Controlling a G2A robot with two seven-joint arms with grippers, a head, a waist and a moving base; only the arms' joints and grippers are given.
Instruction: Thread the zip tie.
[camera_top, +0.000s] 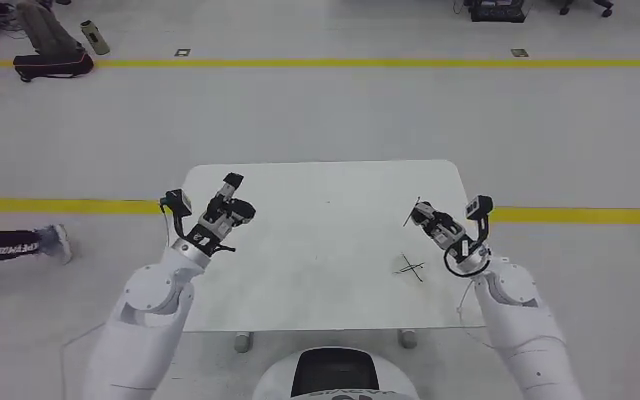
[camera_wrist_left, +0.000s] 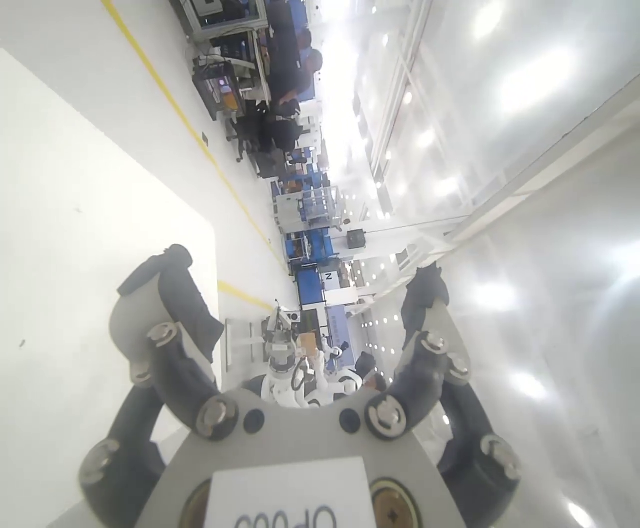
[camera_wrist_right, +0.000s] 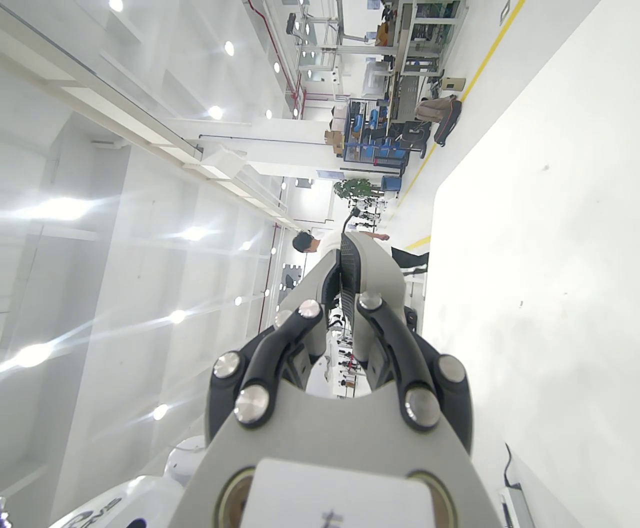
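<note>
Right pincer (camera_wrist_right: 346, 245) clamps a zip tie (camera_top: 413, 210); left pincer (camera_wrist_left: 305, 270) spread wide.

A: Top view. We log bright, even, diffuse light from overhead; the table (camera_top: 330, 215) reads almost white against the pale floor (camera_top: 330, 120).
B: Agreed. In the left wrist view we note heavy glare from the ceiling lamps (camera_wrist_left: 530, 80), and that whole side washes out to white.
A: Right wrist view. The spot lamps (camera_wrist_right: 215, 112) throw star-shaped flares. The zip tie (camera_wrist_right: 348, 220) at the tip of the right gripper (camera_wrist_right: 346, 240) shows as a dark silhouette against the bright hall.
B: We also record wide-angle bending in both wrist views: the roof beam (camera_wrist_right: 100, 95) bows toward the edge.
</note>
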